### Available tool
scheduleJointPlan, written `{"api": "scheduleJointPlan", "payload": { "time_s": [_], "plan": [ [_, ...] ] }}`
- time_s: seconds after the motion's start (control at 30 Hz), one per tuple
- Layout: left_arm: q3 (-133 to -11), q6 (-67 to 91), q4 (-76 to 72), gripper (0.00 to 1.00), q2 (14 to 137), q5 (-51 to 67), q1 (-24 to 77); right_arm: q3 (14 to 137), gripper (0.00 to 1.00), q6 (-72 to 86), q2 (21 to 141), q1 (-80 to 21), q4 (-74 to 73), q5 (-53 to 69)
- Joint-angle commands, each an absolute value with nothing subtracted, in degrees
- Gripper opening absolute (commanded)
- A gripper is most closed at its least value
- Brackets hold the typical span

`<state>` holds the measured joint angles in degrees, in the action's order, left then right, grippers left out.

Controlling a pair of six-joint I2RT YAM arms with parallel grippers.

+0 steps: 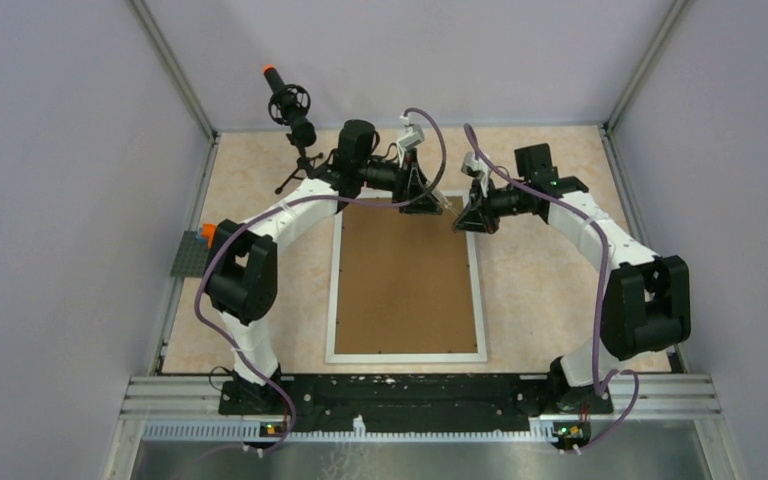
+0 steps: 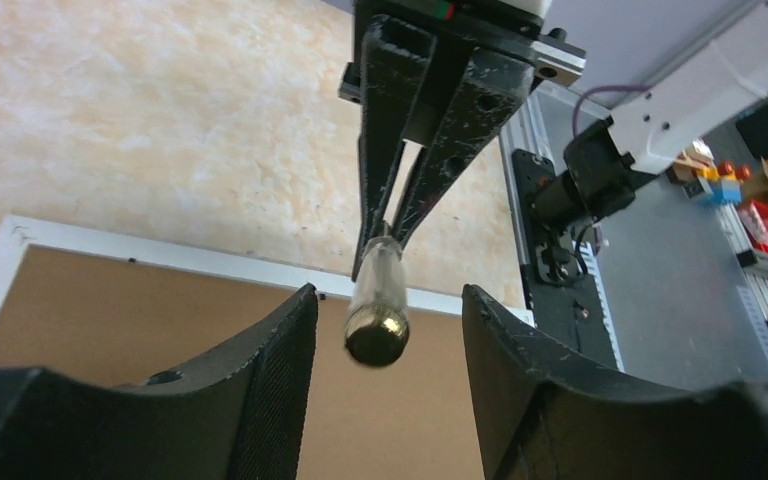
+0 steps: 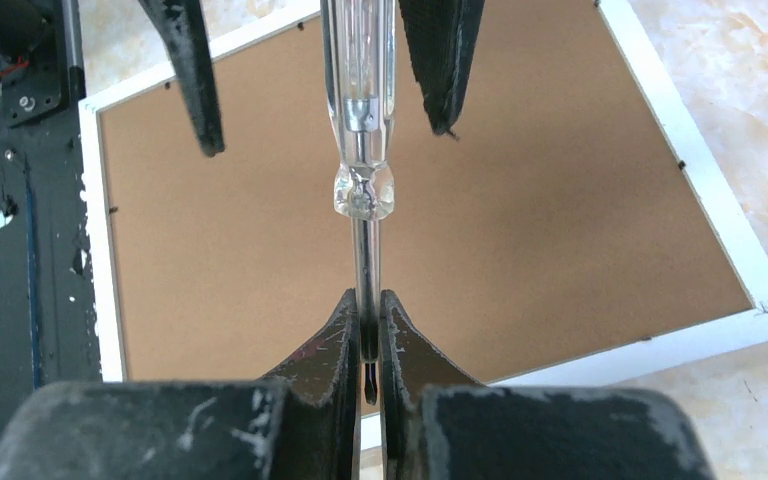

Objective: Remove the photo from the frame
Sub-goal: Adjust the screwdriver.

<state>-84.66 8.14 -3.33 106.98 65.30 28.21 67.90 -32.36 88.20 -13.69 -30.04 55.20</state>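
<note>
The frame (image 1: 332,300) lies face down on the table, its brown backing board (image 1: 405,285) up inside the white border (image 3: 700,190). The photo is hidden beneath the board. Both grippers hover over the frame's far end. My right gripper (image 3: 365,300) is shut on the metal shaft of a clear-handled screwdriver (image 3: 360,70). My left gripper (image 2: 390,300) stands open, its fingers (image 2: 280,360) on either side of the handle's brass end (image 2: 377,338) without touching it. In the top view the left gripper (image 1: 422,195) and right gripper (image 1: 470,218) face each other closely.
A black stand with an orange tip (image 1: 290,105) is at the back left. A grey plate with an orange piece (image 1: 188,252) sits at the table's left edge. The black base rail (image 1: 410,390) runs along the near edge. Walls enclose three sides.
</note>
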Motion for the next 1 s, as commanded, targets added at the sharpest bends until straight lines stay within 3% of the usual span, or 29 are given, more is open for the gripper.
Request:
{"api": "scheduleJointPlan", "payload": {
  "time_s": [0.0,0.13,0.33,0.5,0.63,0.67,0.77,0.83,0.97],
  "plan": [
    [-88.4,-0.8,5.0,0.60,107.0,70.3,29.3,71.8,0.00,-42.9,89.4,-15.1,-38.8,57.3],
    [-89.9,-1.6,5.8,0.60,108.9,71.9,30.3,72.5,0.00,-45.9,89.4,-16.2,-41.7,56.2],
    [-89.7,-2.0,7.5,0.48,110.6,71.3,31.7,73.4,0.00,-46.2,89.4,-17.0,-41.9,55.0],
    [-88.7,-1.2,6.7,0.32,111.1,71.1,32.4,73.2,0.00,-46.4,89.1,-17.5,-41.8,54.6],
    [-88.4,-1.3,6.5,0.05,111.3,71.5,32.8,73.2,0.00,-45.3,89.2,-17.7,-41.0,54.0],
    [-88.2,-1.1,6.5,0.00,111.3,71.5,32.7,73.3,0.04,-43.8,89.2,-17.7,-40.2,53.4],
    [-85.7,3.9,3.9,0.00,110.8,68.9,31.0,73.1,0.35,-37.3,89.5,-16.1,-38.2,51.2],
    [-82.1,7.0,1.0,0.00,109.8,65.0,29.3,72.0,0.49,-32.4,89.7,-13.4,-36.5,51.8],
    [-68.6,12.7,-16.6,0.00,106.1,58.7,27.9,67.7,0.55,-21.3,90.9,-6.9,-33.5,53.3]
  ]
}}
